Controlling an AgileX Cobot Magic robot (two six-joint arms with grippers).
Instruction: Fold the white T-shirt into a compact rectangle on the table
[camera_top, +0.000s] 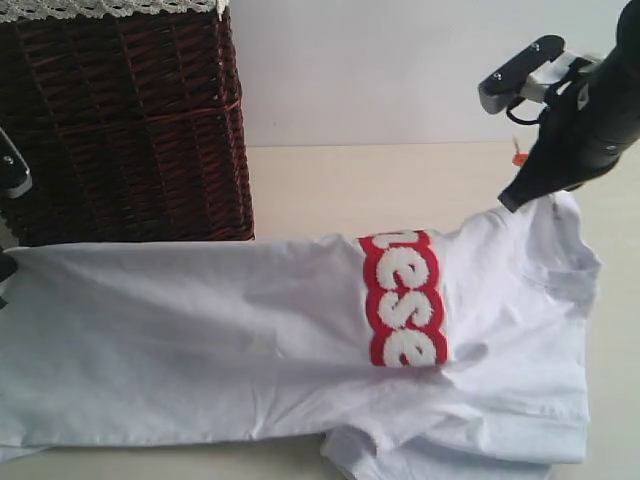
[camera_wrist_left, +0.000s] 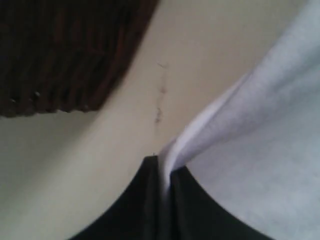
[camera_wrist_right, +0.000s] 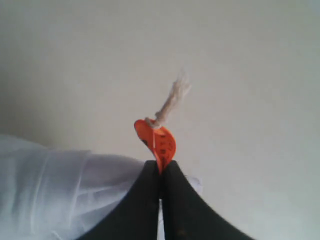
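Note:
The white T-shirt (camera_top: 250, 340) lies folded lengthwise across the table (camera_top: 400, 190), its red-and-white lettering (camera_top: 405, 298) facing up. My right gripper (camera_top: 512, 200) is shut on the collar end, which is lifted; in the right wrist view the orange tag (camera_wrist_right: 159, 142) sticks out from between its black fingers (camera_wrist_right: 145, 200), with white cloth (camera_wrist_right: 55, 190) beside them. My left gripper (camera_wrist_left: 164, 165) is shut on a fold of the shirt's edge (camera_wrist_left: 200, 131) at the far left, mostly outside the exterior view.
A dark brown wicker basket (camera_top: 130, 120) stands at the back left, close behind the shirt and close to my left gripper (camera_wrist_left: 65, 50). Bare table lies behind the shirt's middle and right.

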